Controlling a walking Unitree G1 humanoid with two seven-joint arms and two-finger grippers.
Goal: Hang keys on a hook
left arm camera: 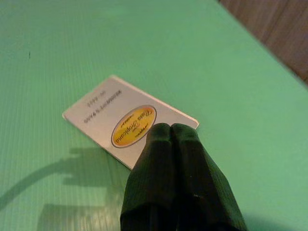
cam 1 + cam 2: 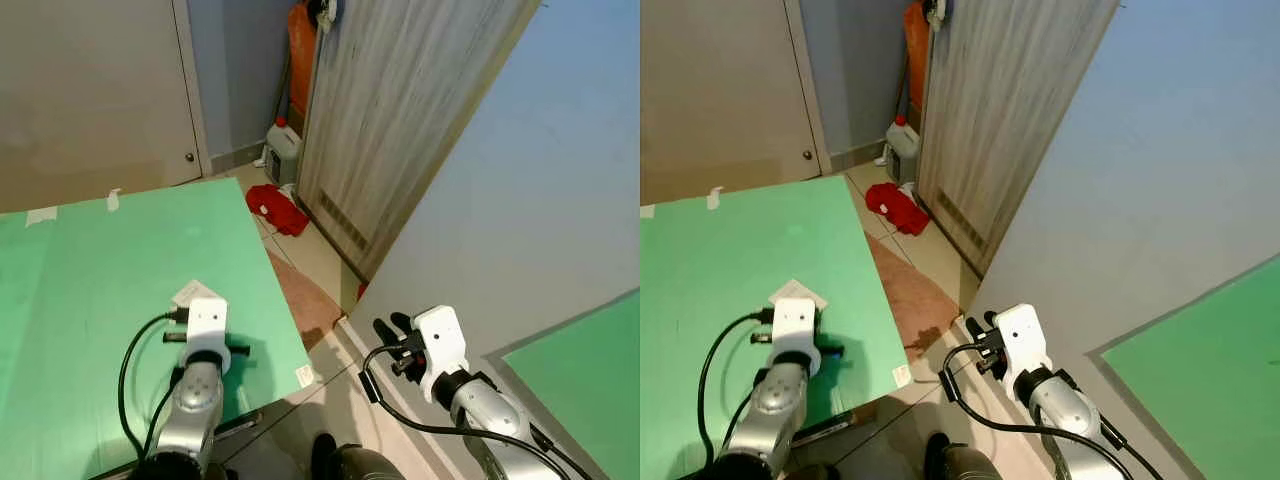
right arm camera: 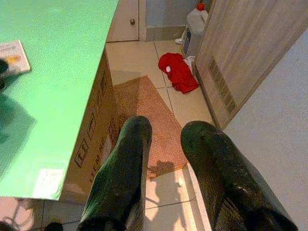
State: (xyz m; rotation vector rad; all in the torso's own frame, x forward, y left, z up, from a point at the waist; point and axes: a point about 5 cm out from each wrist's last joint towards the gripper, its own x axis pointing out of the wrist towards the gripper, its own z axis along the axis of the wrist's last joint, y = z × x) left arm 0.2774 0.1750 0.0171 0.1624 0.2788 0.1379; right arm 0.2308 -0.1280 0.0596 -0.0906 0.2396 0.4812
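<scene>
— While the left gripper (image 1: 166,132) is being held low over the flat green tabletop (image 2: 90,290), fingers pressed together with nothing between them, is anything being carried?

— Nothing is being carried. One white rectangular card with a yellow oval logo (image 1: 126,125) is being seen lying flat on the green top, just beyond the fingertips; no keys and no hook can be made out.

— So the task is being judged as barely begun?

— Yes; keys are yet to be found, lifted and hung.

— And further right?

— One crumpled red cloth (image 2: 277,208) and one white plastic jug (image 2: 283,150) are being seen on the tiled floor beside the grey wooden door (image 2: 400,110). The right gripper (image 3: 166,139) is being held over the floor, fingers parted narrowly, empty.
</scene>
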